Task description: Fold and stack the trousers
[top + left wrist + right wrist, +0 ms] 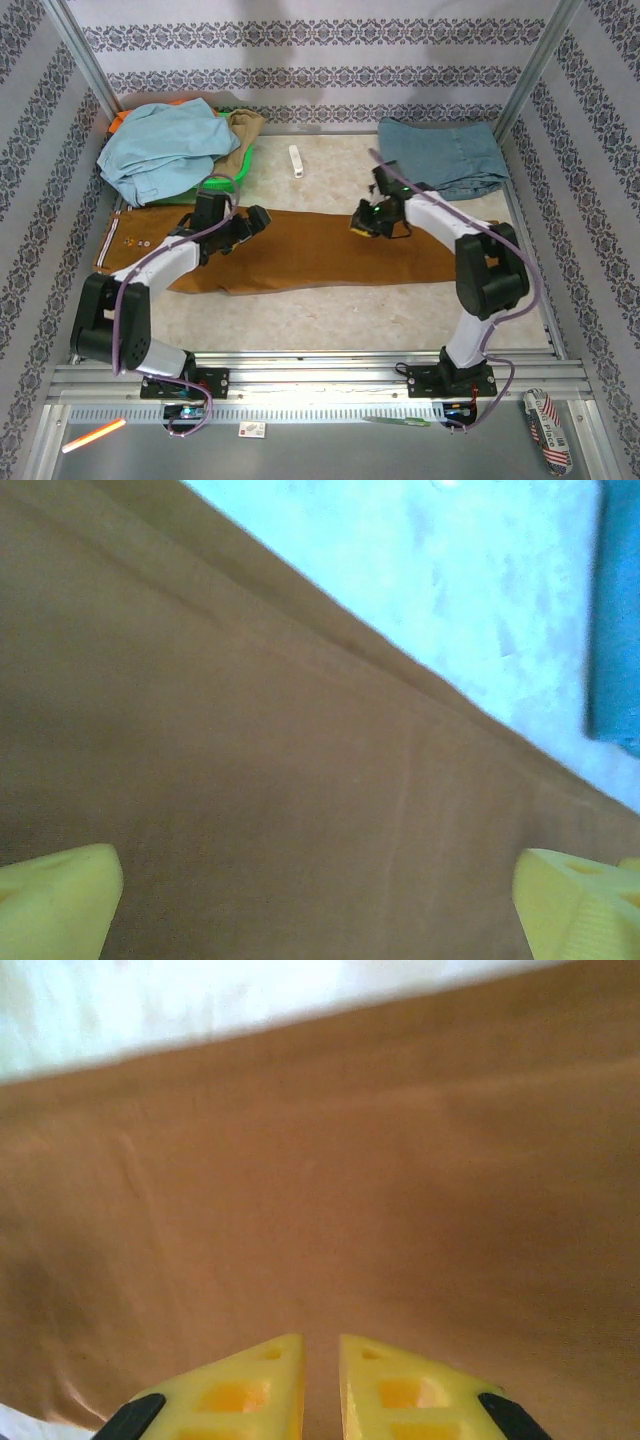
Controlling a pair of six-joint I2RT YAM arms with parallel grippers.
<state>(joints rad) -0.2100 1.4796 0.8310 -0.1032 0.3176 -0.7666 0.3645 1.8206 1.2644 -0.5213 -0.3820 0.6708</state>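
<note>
nearest the arms a bare strip of the table runs in front of the trousers. they lie flat across the middle, stretched left to right, with the white striped waistband lining at the left end and the leg ends at the right, beside the right arm. both pincers sit over the cloth. the left gripper hangs over the left-middle with its jaws spread wide and nothing between them; in its wrist view the fingertips stand far apart above smooth brown fabric. the right gripper is right of middle, near the far edge, its jaws all but closed with a thin slit between them, and no fold shows pinched there. the cloth looks soft, limp and light, not slippery, and likely to sag and drag when lifted, so i would take it at the edges or corners, waistband and hems, one pincer each. whether one leg lies over the other is hard to tell, and the right arm covers part of the leg end. farther back a pale blue garment is heaped just beyond the waistband end, a denim piece lies at far right, and between them is a small white object, too small to name.
</note>
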